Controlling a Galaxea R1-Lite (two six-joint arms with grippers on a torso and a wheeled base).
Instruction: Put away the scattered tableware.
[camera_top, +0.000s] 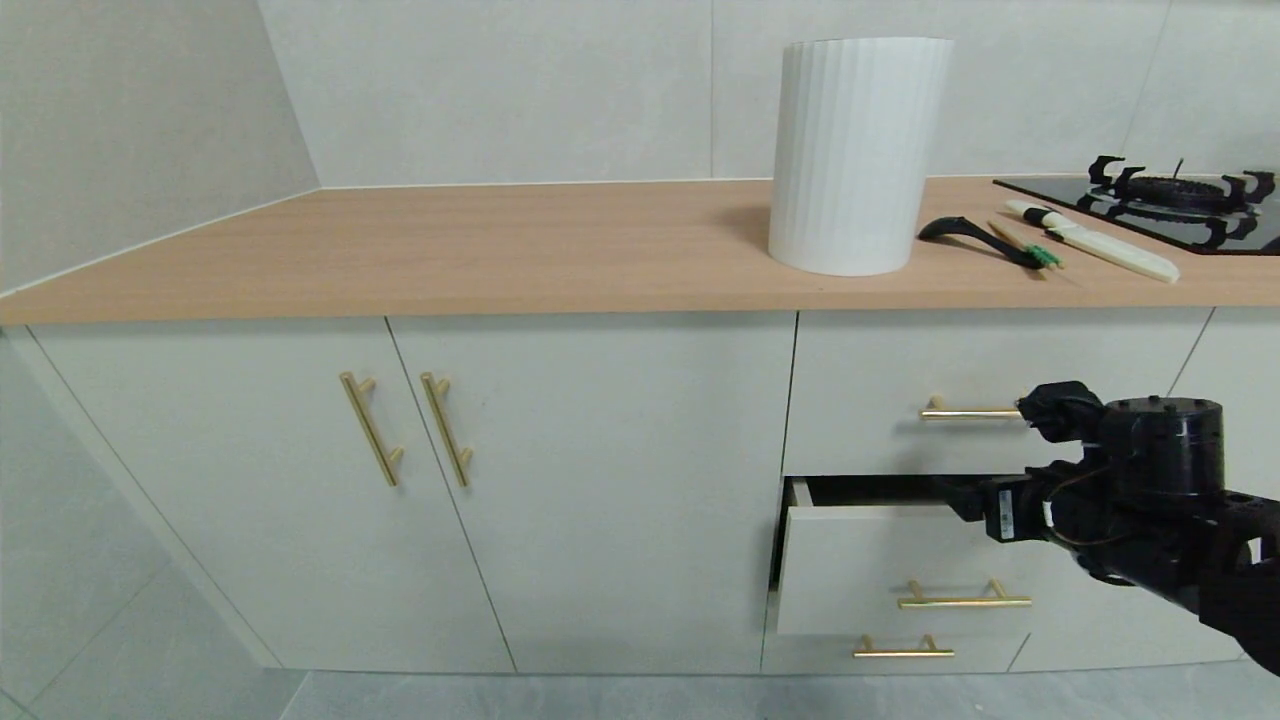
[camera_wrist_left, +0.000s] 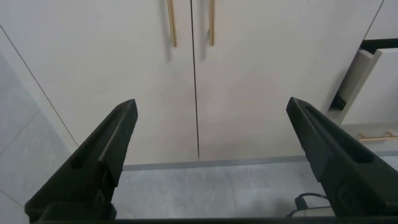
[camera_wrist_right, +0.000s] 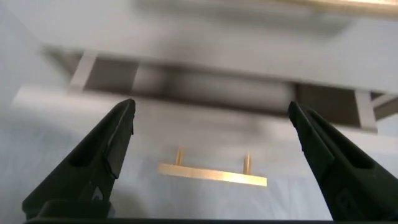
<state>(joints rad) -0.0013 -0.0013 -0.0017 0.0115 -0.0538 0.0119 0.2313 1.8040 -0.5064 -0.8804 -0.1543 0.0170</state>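
The right gripper (camera_top: 950, 490) is spread wide and holds nothing. Its fingers (camera_wrist_right: 115, 146) are far apart, and between them the right wrist view looks onto the front of the drawer (camera_top: 870, 570) and its brass handle (camera_wrist_right: 212, 174). In the head view the fingertips sit level with the dark gap above the drawer front, at the right part of that gap. Whether they touch the drawer cannot be told. The drawer itself is pulled partly out.

The left gripper (camera_wrist_left: 211, 106) is also wide open and empty. It faces a pair of cabinet doors (camera_wrist_left: 249, 93) to the left of the drawer, whose open corner shows at the edge of the left wrist view.

The tableware lies on the counter (camera_top: 500, 250), above the drawer and towards its right. The black spoon (camera_top: 965, 235) has its bowl on the left, and its handle runs right and towards the counter's front edge. Just beside it is a thin green-tipped stick (camera_top: 1030, 245) on the same slant, green end to the front. The white knife (camera_top: 1095, 240) lies farthest right and nearly parallel, its long axis going from back left to front right.

A white ribbed canister (camera_top: 855, 155) stands upright on the counter above the drawer's left end, just left of the spoon. A black stove (camera_top: 1170, 200) sits behind the knife.
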